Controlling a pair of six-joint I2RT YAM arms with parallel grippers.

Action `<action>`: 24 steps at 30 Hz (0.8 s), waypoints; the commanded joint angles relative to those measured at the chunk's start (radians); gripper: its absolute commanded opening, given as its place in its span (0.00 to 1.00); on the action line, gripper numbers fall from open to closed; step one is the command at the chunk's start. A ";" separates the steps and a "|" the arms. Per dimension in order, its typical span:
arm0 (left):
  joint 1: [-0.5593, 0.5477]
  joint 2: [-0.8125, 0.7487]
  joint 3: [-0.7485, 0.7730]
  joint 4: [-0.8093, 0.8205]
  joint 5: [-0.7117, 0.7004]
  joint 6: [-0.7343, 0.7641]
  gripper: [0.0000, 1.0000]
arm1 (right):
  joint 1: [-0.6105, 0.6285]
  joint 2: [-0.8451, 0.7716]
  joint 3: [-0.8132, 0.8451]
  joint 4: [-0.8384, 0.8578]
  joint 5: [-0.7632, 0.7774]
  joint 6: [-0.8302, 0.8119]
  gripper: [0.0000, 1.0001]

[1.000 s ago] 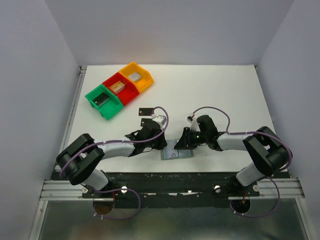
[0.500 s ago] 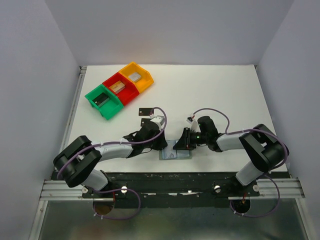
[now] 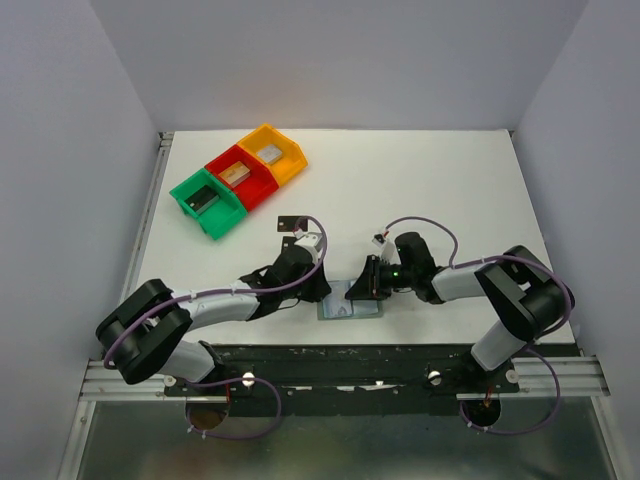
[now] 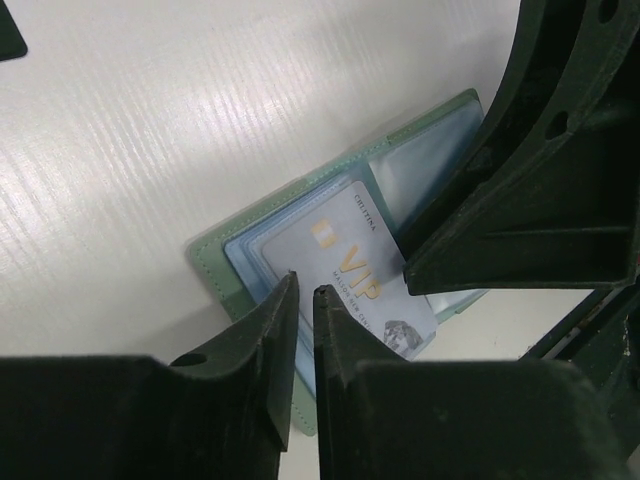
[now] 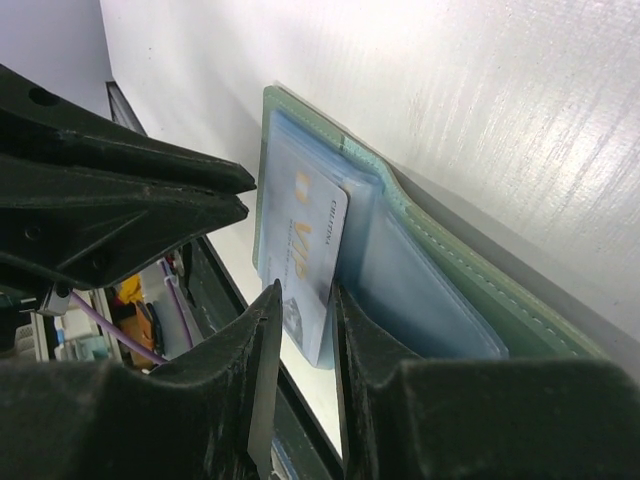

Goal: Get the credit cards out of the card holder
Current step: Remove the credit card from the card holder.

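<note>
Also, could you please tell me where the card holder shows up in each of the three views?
Top external: the card holder lies just below and right of centre.
Left wrist: the card holder lies open in the middle of the picture.
Right wrist: the card holder lies open, running from centre to lower right.
Shared landmark: the pale card with gold VIP lettering inside it, clear in both wrist views, too small to tell from above.

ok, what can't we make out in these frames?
- Left tool, left wrist: its own tips hide whether anything is pinched.
- Card holder, right part, left wrist: blocked by the right tool.
- Cards beneath the VIP card, both wrist views: hidden by it and cloudy plastic, count unclear.
- Holder, top view: mostly under both tools, contents too small.
</note>
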 commanded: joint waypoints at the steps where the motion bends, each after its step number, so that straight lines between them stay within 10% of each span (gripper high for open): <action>1: 0.000 0.001 -0.008 0.003 -0.026 -0.006 0.20 | -0.005 0.024 -0.002 0.044 -0.031 0.009 0.34; 9: 0.000 0.052 0.014 -0.040 -0.025 -0.003 0.00 | -0.011 0.042 -0.009 0.111 -0.055 0.049 0.34; 24: 0.000 0.095 0.009 -0.016 -0.017 -0.008 0.00 | -0.023 0.119 -0.020 0.323 -0.136 0.153 0.34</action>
